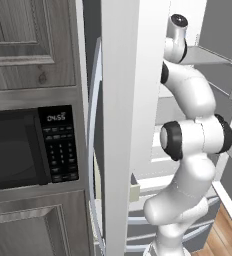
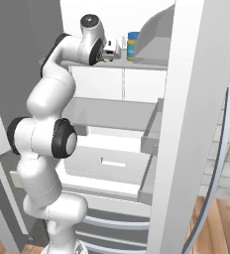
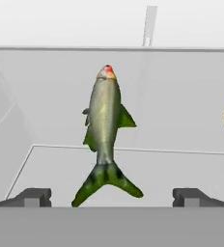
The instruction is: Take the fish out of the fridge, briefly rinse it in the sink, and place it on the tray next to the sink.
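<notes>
The tall white-panelled fridge stands open. On its upper grey shelf lies the slender silvery olive-green fish, tail between the fingertips of the wide-spread, empty pincer.

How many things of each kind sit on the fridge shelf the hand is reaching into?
Fish: 1
Blue-and-yellow can: 1
Total: 2

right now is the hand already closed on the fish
No, the hand is open, its fingertips standing wide apart either side of the fish tail.
</notes>
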